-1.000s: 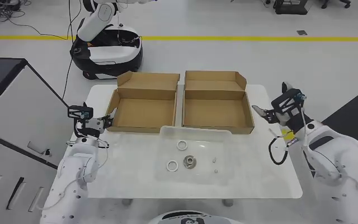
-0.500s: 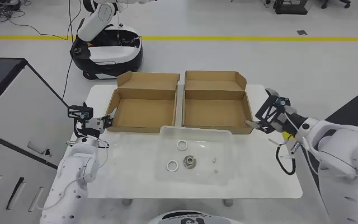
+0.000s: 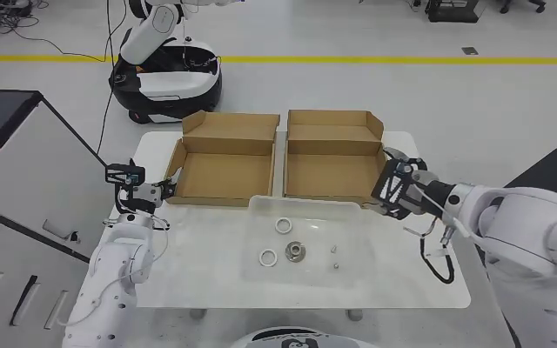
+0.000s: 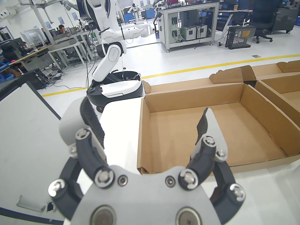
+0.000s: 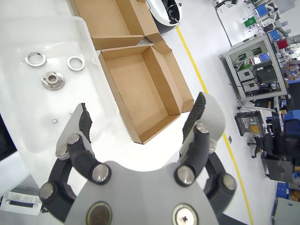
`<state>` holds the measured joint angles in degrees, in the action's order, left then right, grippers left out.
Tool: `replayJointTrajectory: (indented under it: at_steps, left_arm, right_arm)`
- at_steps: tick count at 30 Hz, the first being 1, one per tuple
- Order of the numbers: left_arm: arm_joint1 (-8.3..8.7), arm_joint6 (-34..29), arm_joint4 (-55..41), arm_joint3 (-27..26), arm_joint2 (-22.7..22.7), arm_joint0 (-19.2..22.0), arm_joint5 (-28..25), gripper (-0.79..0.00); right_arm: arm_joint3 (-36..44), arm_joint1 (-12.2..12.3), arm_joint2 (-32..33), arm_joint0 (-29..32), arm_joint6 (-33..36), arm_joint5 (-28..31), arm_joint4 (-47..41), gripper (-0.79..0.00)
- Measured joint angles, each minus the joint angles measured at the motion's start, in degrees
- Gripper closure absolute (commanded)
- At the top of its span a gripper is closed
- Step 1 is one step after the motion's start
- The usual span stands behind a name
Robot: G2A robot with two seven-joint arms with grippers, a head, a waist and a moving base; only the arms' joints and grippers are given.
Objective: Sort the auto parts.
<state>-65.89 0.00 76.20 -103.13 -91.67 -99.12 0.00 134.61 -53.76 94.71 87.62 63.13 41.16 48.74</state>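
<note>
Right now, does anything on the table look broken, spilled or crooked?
Nothing stands out. The two cardboard boxes sit straight and empty, side by side; the metal rings and hub lie inside the clear tray.

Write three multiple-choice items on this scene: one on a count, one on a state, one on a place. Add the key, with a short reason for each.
1. How many cardboard boxes stand beyond the clear tray?
A. one
B. two
C. three

2. The right gripper is:
A. open and empty
B. shut on a ring
C. shut on nothing

3. The metal rings lie:
A. in a cardboard box
B. in the right gripper
C. in the clear tray

Key
1 B: two open boxes sit side by side on the tray's far side.
2 A: its jaws stand wide apart with nothing between them.
3 C: both rings rest on the tray's floor, and both boxes hold nothing.
</note>
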Motion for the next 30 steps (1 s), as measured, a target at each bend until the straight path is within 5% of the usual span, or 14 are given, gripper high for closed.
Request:
replayJointTrajectory:
  at_steps: [16, 30]
  left_arm:
    - [0.0, 0.0, 0.0, 0.0, 0.0, 0.0, 0.0, -0.785]
    - [0.0, 0.0, 0.0, 0.0, 0.0, 0.0, 0.0, -0.785]
  right_arm:
    - [0.0, 13.0, -15.4, -12.8, 12.2, -12.2, -18.4, -0.785]
    - [-3.1, 19.2, -32.2, -26.7, 14.6, -14.6, -23.3, -0.785]
